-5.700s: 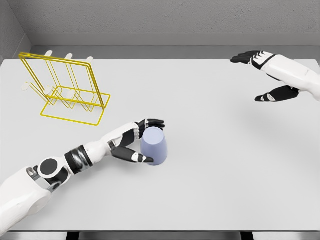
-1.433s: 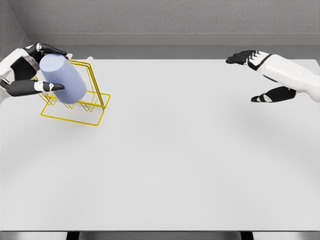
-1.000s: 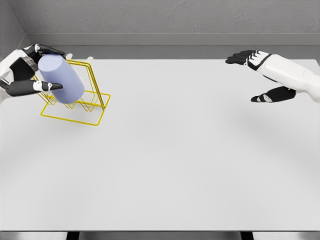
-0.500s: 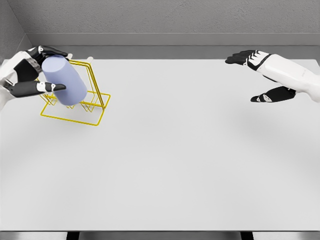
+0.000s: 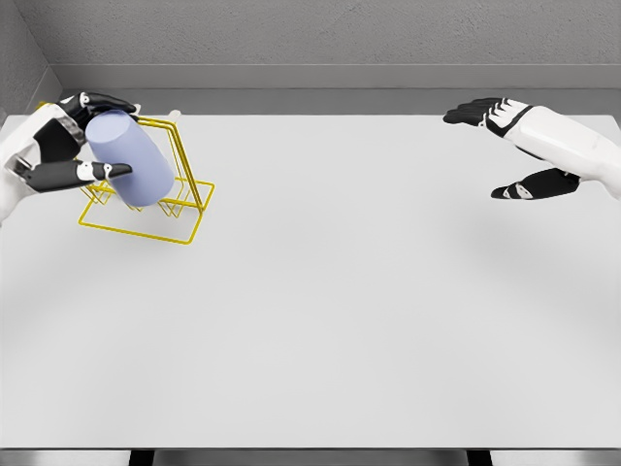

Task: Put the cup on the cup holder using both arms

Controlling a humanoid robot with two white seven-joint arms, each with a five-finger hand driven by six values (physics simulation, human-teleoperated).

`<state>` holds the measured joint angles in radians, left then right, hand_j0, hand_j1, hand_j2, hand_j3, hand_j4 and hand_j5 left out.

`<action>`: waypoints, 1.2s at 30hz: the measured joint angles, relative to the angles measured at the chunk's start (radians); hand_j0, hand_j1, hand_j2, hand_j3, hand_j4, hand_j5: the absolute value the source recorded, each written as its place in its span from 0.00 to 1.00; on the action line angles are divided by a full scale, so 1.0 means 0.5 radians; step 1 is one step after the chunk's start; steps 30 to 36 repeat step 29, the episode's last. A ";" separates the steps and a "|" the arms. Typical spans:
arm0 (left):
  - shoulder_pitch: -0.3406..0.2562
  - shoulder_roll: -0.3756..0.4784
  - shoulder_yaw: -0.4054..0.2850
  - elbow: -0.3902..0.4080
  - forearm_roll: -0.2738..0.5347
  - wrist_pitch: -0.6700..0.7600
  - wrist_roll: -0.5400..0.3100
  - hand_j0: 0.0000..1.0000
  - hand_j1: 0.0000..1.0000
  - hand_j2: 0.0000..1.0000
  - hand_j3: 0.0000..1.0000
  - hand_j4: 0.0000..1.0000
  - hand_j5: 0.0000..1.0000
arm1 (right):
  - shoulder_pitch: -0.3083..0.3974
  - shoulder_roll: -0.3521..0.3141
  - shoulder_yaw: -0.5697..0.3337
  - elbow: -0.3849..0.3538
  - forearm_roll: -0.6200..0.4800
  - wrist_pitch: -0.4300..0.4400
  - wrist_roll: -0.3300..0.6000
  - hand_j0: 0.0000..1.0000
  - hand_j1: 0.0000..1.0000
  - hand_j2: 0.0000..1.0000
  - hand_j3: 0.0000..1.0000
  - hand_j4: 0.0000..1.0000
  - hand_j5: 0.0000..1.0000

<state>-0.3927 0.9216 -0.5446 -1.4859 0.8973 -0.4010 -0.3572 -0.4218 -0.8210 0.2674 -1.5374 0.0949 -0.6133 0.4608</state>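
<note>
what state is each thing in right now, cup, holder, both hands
cup: tilted, off the table, gripped over the rack.
cup holder: upright on the table at far left, partly hidden behind the cup.
left hand: shut on the cup.
right hand: open, fingers spread, holding nothing, above the table's far right.
table: bare apart from the rack.

No text, label, brand, number or sign to be read, none printed on the cup (image 5: 131, 158), the wire rack (image 5: 165, 199), the worktop (image 5: 340, 291)
</note>
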 measured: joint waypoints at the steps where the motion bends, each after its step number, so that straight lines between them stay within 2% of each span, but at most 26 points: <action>1: -0.006 -0.001 0.000 0.000 -0.012 0.002 0.000 0.88 0.88 0.88 0.88 0.88 0.88 | 0.000 0.000 0.000 0.000 0.000 0.000 0.000 1.00 1.00 1.00 1.00 1.00 1.00; 3: -0.018 -0.001 -0.001 0.000 -0.031 0.004 0.000 1.00 1.00 1.00 1.00 1.00 1.00 | 0.000 0.000 0.000 0.000 0.000 0.000 0.000 1.00 1.00 1.00 1.00 1.00 1.00; 11: -0.034 -0.001 -0.001 -0.001 -0.111 -0.011 0.003 1.00 1.00 1.00 1.00 1.00 1.00 | 0.025 -0.003 -0.022 0.000 0.000 0.000 0.000 1.00 1.00 1.00 1.00 1.00 1.00; 36: -0.058 0.094 0.018 -0.028 -0.118 -0.161 0.002 1.00 1.00 1.00 1.00 1.00 1.00 | 0.025 -0.006 -0.029 0.003 0.000 0.000 0.000 1.00 1.00 1.00 1.00 1.00 1.00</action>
